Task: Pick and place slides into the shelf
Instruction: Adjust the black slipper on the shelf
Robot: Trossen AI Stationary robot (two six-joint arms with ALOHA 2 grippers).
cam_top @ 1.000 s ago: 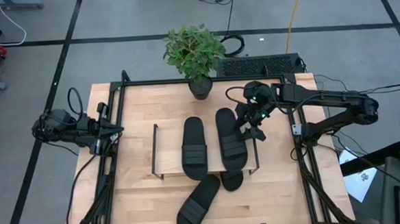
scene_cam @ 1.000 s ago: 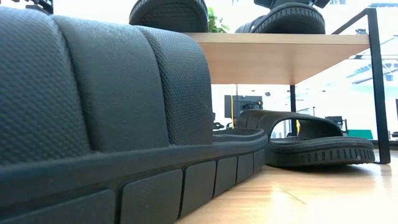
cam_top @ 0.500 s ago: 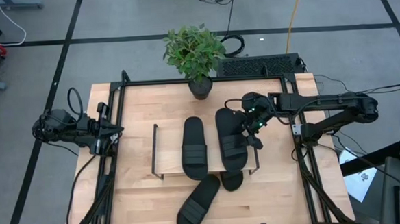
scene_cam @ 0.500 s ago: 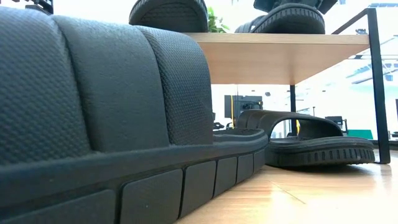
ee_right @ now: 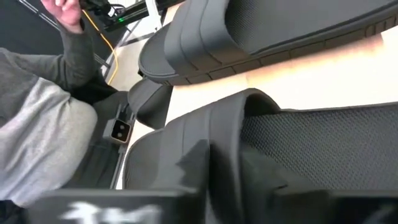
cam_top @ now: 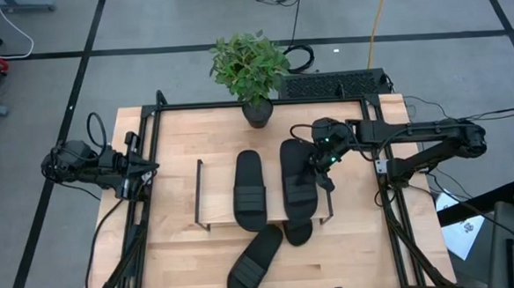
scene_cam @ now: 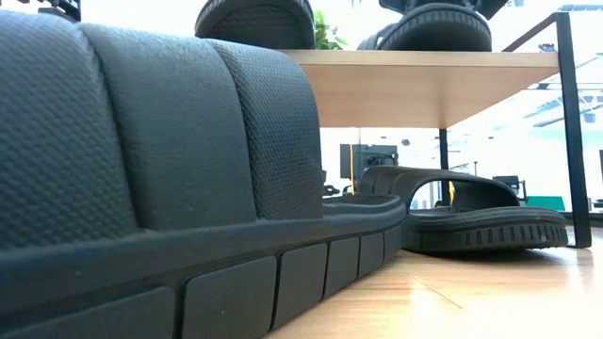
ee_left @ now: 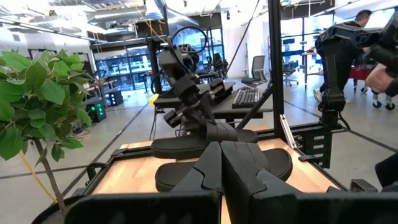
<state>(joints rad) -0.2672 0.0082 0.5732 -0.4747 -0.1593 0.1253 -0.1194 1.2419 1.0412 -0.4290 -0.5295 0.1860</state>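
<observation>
Nearest the low camera, one slide point(scene_cam: 141, 179) fills most of the frame, lying on the surface point(scene_cam: 471, 301); from above it sits at about six o'clock of the shelf point(cam_top: 215, 177), angled, its heel end touching or just beside a second slide point(cam_top: 298, 231) that pokes out from under the shelf's near edge. Low down, that second slide point(scene_cam: 471, 212) rests on the wood beneath the shelf board point(scene_cam: 424, 85).

On the board, two more slides lie side by side, lengthwise: one point(cam_top: 250, 190) near the middle, and one point(cam_top: 299, 181) at its three o'clock. The right gripper point(cam_top: 321, 163) is at the outer edge of that right-hand slide, its fingers clamped on the strap band; the right wrist view shows the ribbed strap point(ee_right: 205, 143) right up against the fingers. The left gripper point(cam_top: 144, 172) waits at the surface's nine o'clock edge, well apart from the shelf, fingers pressed together.

Farther back, at twelve o'clock, a potted plant point(cam_top: 250, 69) stands on the surface's far edge, with a keyboard point(cam_top: 329, 85) just behind it to the right. Beyond lies grey floor with dark lines and loose cables point(cam_top: 378, 18). The wrist views take in an open workshop with desks, chairs and glass walls, and a person's grey sleeve point(ee_right: 43, 118) close to the surface.
</observation>
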